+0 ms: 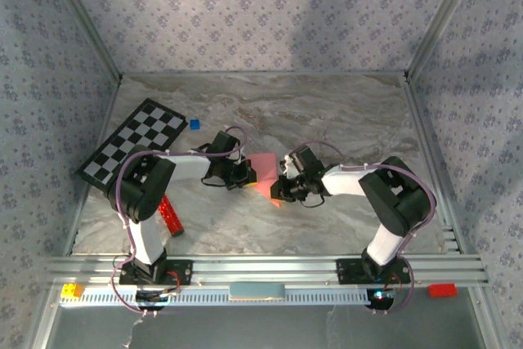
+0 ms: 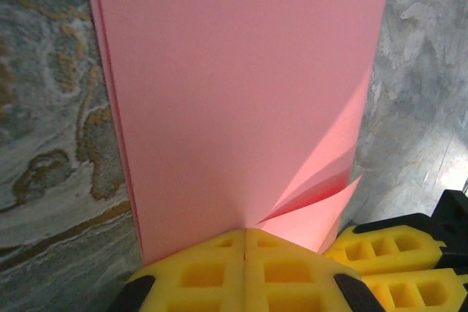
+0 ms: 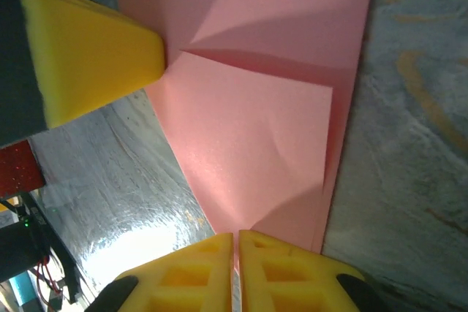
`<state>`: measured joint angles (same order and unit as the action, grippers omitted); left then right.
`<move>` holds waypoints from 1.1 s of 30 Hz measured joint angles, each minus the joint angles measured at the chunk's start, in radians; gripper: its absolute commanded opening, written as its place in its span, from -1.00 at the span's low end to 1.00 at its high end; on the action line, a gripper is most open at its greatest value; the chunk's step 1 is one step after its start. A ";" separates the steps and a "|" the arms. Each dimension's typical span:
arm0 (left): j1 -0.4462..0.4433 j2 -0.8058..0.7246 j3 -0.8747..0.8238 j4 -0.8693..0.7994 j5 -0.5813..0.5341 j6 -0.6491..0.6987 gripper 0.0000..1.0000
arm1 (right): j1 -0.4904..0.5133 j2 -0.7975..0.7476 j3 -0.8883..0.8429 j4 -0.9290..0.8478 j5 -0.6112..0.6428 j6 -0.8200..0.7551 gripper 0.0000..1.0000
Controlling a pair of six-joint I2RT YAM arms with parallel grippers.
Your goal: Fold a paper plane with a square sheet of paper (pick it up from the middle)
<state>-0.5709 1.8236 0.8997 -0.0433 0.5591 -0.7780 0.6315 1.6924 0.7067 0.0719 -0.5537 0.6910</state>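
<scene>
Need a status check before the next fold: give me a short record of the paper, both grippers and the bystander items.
paper: pink sheet, partly folded, lying on table, one flap lifted
left gripper: shut, tips at the sheet
right gripper: slightly open, tips at the sheet
pinch or press: cannot tell
aside: checkerboard, blue cube, red bar
</scene>
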 measured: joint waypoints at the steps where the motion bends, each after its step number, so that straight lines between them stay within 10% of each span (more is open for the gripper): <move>1: 0.001 0.000 0.005 -0.010 -0.002 0.000 -0.89 | 0.000 0.000 0.000 0.001 0.000 0.000 -0.76; 7: 0.002 -0.011 0.043 -0.084 -0.030 0.010 -0.69 | -0.002 0.003 -0.001 0.008 -0.001 0.000 -0.78; 16: -0.056 -0.093 0.066 -0.117 -0.042 -0.005 -1.00 | -0.002 0.002 -0.008 0.018 0.000 0.001 -0.83; 33: -0.130 0.016 0.043 -0.053 -0.035 -0.069 -1.00 | -0.008 -0.006 -0.032 0.061 -0.006 0.013 -0.83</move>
<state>-0.7010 1.8397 0.9432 -0.0959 0.5236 -0.8467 0.6239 1.6867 0.6746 0.1326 -0.5602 0.7036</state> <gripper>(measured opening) 0.044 0.084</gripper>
